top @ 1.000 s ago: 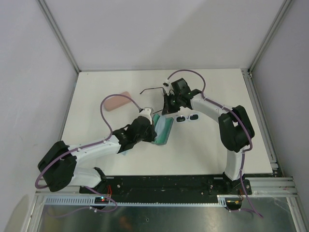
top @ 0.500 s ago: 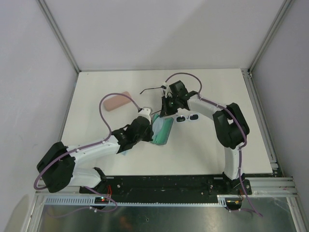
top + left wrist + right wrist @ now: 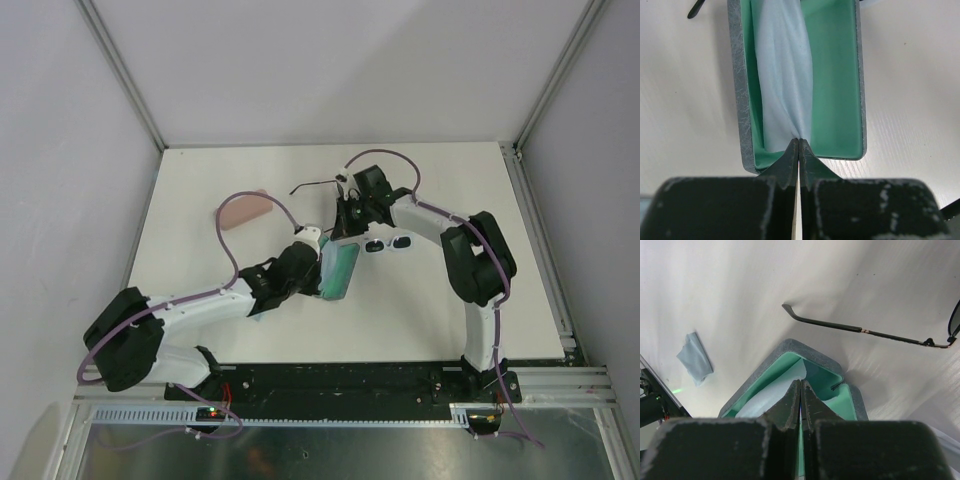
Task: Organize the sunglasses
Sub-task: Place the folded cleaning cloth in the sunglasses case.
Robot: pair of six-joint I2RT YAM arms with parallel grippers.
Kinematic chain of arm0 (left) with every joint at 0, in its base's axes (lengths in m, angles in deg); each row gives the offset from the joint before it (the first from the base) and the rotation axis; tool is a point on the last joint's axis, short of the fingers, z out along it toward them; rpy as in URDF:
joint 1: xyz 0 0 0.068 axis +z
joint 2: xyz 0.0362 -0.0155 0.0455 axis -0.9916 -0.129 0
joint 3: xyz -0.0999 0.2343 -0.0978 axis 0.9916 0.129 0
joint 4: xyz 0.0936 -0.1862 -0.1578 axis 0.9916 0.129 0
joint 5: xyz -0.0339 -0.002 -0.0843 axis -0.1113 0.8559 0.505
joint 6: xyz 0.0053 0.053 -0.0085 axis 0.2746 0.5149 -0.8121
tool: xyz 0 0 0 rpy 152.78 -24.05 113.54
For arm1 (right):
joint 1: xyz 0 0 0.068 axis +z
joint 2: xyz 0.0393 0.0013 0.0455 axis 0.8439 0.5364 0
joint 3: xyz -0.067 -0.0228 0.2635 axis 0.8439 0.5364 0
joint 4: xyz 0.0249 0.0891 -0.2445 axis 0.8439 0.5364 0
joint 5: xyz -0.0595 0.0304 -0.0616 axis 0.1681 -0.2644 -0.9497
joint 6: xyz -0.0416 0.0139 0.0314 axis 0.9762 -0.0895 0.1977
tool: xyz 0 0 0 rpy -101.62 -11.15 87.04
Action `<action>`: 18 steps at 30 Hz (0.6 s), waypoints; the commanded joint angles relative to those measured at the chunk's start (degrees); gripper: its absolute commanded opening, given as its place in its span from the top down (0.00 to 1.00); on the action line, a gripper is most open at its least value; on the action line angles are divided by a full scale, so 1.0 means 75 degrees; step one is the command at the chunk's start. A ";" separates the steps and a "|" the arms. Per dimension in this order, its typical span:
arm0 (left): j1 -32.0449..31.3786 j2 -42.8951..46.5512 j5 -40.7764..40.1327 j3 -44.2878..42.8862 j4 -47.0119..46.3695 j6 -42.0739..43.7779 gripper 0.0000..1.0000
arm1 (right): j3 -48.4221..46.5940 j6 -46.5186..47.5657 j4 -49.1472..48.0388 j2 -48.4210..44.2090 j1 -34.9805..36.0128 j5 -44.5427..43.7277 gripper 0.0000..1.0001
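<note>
An open blue-grey case [image 3: 340, 272] with green lining lies mid-table. A light-blue cloth [image 3: 782, 75] lies twisted lengthwise inside it. My left gripper [image 3: 799, 141] is shut on the cloth's near end at the case's near wall. My right gripper [image 3: 800, 383] is shut, its tips down on the cloth [image 3: 770, 402] at the far end of the case [image 3: 790, 347]; I cannot tell if it pinches it. The black wire sunglasses [image 3: 315, 185] lie open just beyond the case, one long arm [image 3: 860, 330] in the right wrist view. The white sunglasses [image 3: 390, 243] lie right of the case.
A pink case [image 3: 243, 209] lies shut at the left back. A second light-blue cloth [image 3: 695, 359] lies flat on the table, mostly under my left arm in the top view [image 3: 257, 315]. The two arms meet over the case.
My left gripper has shifted a little to the right and forward with the cloth end. The right gripper has barely moved over the far end of the case.
</note>
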 commanded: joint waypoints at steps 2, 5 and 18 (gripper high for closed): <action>-0.0093 0.0108 -0.0373 -0.0289 -0.0085 0.0149 1.00 | -0.0212 -0.0006 -0.0420 0.0028 -0.0007 0.0320 1.00; -0.0084 0.0275 -0.0502 -0.0240 -0.0085 0.0145 1.00 | -0.0320 -0.0002 -0.0422 0.0054 0.0049 0.0356 1.00; -0.0085 0.0487 -0.0719 -0.0215 0.0101 0.0240 1.00 | -0.0503 -0.0014 -0.0465 0.0163 0.0099 0.0540 1.00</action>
